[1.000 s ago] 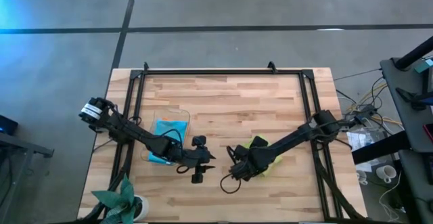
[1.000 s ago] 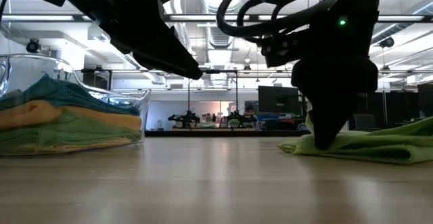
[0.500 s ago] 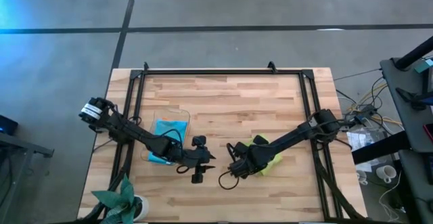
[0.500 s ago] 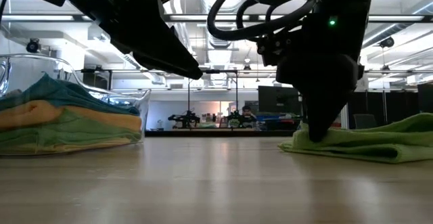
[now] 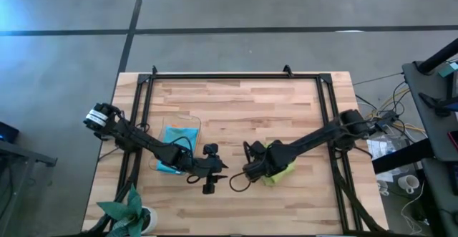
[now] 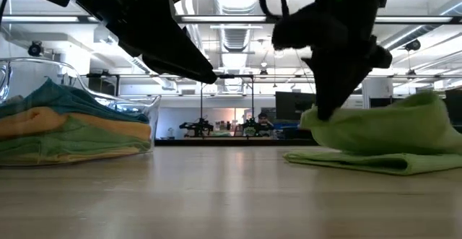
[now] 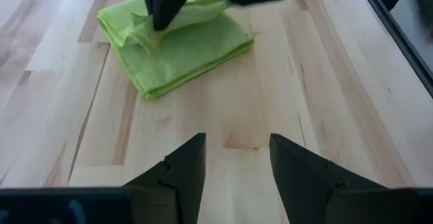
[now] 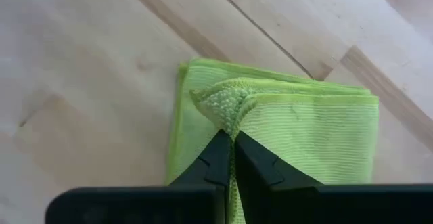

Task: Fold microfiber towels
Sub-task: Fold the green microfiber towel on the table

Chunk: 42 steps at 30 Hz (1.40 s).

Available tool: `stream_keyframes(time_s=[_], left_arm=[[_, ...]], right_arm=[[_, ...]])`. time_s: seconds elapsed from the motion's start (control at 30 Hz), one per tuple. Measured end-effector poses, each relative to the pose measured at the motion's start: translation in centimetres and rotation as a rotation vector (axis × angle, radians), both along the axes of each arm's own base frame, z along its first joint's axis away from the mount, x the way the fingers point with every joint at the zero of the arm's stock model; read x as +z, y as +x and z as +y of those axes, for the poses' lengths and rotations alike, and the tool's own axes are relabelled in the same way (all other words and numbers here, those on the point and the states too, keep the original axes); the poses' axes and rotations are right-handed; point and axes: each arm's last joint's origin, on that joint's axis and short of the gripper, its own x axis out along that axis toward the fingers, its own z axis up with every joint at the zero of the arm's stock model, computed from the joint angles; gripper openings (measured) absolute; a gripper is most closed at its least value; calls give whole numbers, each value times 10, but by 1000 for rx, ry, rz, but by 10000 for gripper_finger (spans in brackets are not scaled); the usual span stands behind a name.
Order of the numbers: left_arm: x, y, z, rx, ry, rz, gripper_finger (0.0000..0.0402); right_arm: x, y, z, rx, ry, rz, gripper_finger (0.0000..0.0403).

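A folded lime green microfiber towel [image 5: 280, 168] lies right of the table's middle. My right gripper [image 5: 252, 170] stands over its left corner, shut on it. The towel's lower fold [image 6: 361, 159] rests flat on the wood. My left gripper [image 7: 233, 160] hovers open above bare wood, left of the towel, with nothing between its fingers. Other towels, a light blue one [image 5: 179, 138] on top, lie stacked in a clear container [image 6: 148, 120] at the left. My right gripper pinches the towel's raised corner [image 8: 226, 109] between its two shut fingers. The fingers come from above, pointing steeply down. The corner is bunched and lifted off the table [image 6: 339, 120], while the layers under it [image 8: 179, 122] stay flat on the wood. One layer or several, I cannot tell.
A potted green plant [image 5: 129, 212] stands at the table's near left corner. A black frame [image 5: 236, 76] runs along the far edge and both sides. Bare wood lies between the two grippers and toward the near edge [image 5: 236, 212].
My right gripper has shut on the lime towel's left corner, rolled about its own axis and risen. The corner has come up with it and the upper part of the towel now bulges upward, while the bottom layer stays flat on the table.
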Motion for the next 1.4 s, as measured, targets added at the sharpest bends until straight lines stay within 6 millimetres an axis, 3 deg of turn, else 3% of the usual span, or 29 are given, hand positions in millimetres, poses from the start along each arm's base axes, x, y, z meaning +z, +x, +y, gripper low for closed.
stream_keyframes(time_s=[0.23, 0.43, 0.53, 0.67, 0.8, 0.93, 1.07, 1.23, 1.4], left_arm=[[1, 1, -1, -16, -17, -11, 148], [1, 0, -2, -52, -40, -3, 148], [1, 0, -2, -52, -40, -3, 148], [1, 1, -2, -51, -41, -6, 148], [5, 3, -3, -43, -77, -60, 148], [5, 16, 0, -14, -121, -172, 148], [-4, 39, 10, 33, -122, -187, 148], [-35, 66, 22, 14, -141, -98, 148], [-57, 88, 28, -1, -153, -59, 148]], right_arm=[[-25, 14, -9, -35, 19, 13, 22], [-32, 20, -9, -22, 67, 10, 75], [-25, 18, -9, -5, 73, -5, 112], [2, 11, -8, 48, 41, -76, 163], [27, -9, 4, 177, -47, -128, 191], [25, -32, 10, 240, -58, -130, 190], [11, -40, 7, 190, -46, -166, 177], [-6, -42, 6, 180, -36, -160, 161], [-5, -46, 4, 177, -35, -164, 151]])
